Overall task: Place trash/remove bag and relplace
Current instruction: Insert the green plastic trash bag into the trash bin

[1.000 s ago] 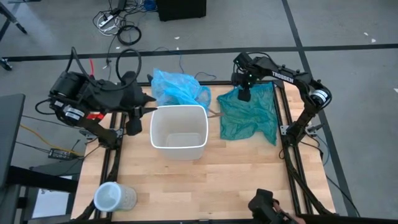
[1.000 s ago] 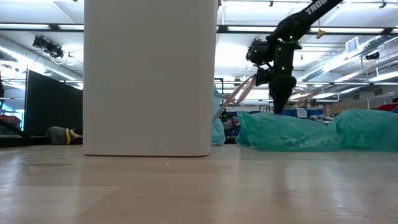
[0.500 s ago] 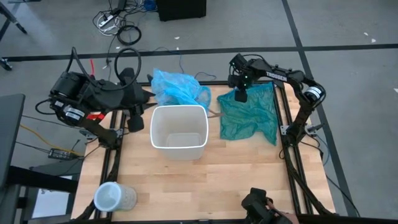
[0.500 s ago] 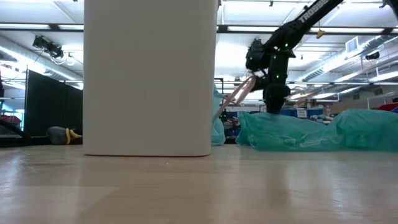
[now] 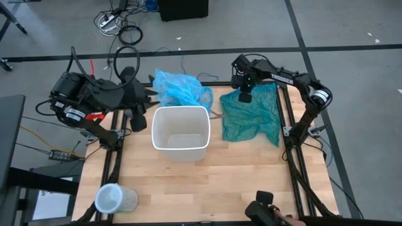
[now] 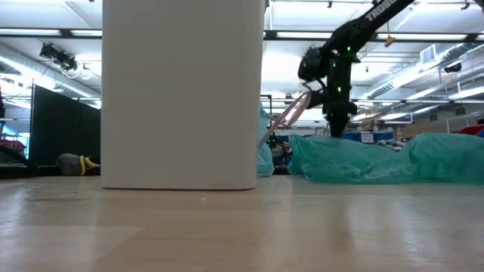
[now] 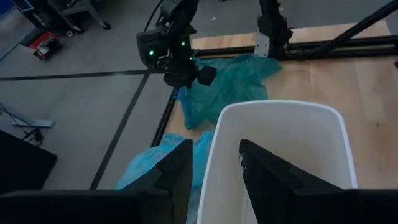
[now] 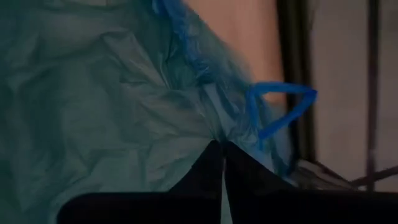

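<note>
My right claw is clenched on the teal-green bag's far edge, pinching a fold to lift. Left claw, fingers apart, waits beside the white bin. Sky-blue bag lies behind the bin.

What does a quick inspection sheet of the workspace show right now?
Surface: wooden table, dark frame.
Job's things: white bin upright, no liner; light blue bag bunched behind it; no trash seen.
Clutter: teal-green bag spread flat; clear cup standing upright.
Grippers: right gripper pinching the teal-green bag's edge; left gripper open by the bin.
Cables: coils on the floor.
Surroundings: open workshop hall.
</note>
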### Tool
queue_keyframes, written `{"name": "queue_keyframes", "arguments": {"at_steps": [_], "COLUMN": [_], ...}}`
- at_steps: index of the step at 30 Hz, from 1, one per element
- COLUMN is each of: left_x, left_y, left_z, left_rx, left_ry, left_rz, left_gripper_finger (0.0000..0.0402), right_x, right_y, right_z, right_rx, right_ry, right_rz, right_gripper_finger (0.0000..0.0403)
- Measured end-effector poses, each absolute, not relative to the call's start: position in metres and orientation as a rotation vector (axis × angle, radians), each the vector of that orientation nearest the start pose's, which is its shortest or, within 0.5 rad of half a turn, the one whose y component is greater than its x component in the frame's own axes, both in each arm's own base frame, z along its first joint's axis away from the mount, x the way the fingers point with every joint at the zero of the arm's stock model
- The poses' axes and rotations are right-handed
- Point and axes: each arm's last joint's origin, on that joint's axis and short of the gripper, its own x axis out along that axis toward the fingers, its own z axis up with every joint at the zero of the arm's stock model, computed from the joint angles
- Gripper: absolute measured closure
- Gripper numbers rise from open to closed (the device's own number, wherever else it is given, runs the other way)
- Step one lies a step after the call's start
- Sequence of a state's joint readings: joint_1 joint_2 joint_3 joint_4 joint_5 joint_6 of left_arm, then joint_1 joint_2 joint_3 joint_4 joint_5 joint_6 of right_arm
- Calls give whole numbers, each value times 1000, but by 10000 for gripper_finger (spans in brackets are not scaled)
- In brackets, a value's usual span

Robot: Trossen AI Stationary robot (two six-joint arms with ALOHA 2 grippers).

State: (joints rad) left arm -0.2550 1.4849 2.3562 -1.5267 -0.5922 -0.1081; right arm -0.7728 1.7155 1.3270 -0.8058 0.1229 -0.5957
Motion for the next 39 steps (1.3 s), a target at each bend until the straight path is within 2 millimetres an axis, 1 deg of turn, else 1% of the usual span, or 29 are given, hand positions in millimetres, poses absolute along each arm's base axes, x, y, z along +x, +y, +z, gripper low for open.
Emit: {"name": "queue_keyframes", "arguments": {"at_steps": [2, 5, 9, 12, 15, 18, 21, 23, 24, 26, 28, 30, 32, 36, 39], "left_x": [180, 181, 181, 184, 186, 191, 196, 200, 201, 201, 202, 203, 204, 204, 203], "left_y": [-30, -29, -25, -20, -14, -4, 8, 14, 17, 21, 24, 26, 26, 26, 26], "left_z": [537, 538, 540, 542, 545, 549, 552, 554, 554, 554, 553, 551, 550, 548, 545], "left_rx": [166, 171, 149, 148, 239, 326, 361, 359, 353, 338, 329, 322, 320, 312, 303], "left_ry": [572, 557, 531, 508, 511, 507, 490, 476, 474, 475, 484, 495, 503, 525, 552], "left_rz": [365, 404, 485, 515, 521, 546, 579, 569, 554, 533, 517, 507, 498, 481, 477], "left_gripper_finger": [259, 259, 259, 259, 259, 259, 259, 259, 259, 259, 259, 259, 259, 259, 259], "right_x": [243, 244, 245, 242, 233, 221, 210, 202, 199, 195, 194, 193, 194, 196, 197], "right_y": [-239, -233, -221, -208, -193, -179, -167, -159, -155, -152, -156, -167, -180, -205, -224], "right_z": [252, 283, 341, 389, 436, 475, 504, 516, 519, 516, 505, 487, 467, 422, 387], "right_rx": [-127, -171, -256, -326, -382, -397, -384, -374, -363, -341, -308, -226, -82, 127, 208], "right_ry": [1325, 1285, 1186, 1085, 963, 845, 744, 716, 719, 758, 848, 954, 1018, 1117, 1156], "right_rz": [-426, -455, -522, -590, -656, -724, -772, -776, -766, -741, -718, -686, -625, -566, -566], "right_gripper_finger": [401, 402, 403, 403, 403, 403, 403, 403, 403, 401, 392, 374, 346, 276, 225]}}
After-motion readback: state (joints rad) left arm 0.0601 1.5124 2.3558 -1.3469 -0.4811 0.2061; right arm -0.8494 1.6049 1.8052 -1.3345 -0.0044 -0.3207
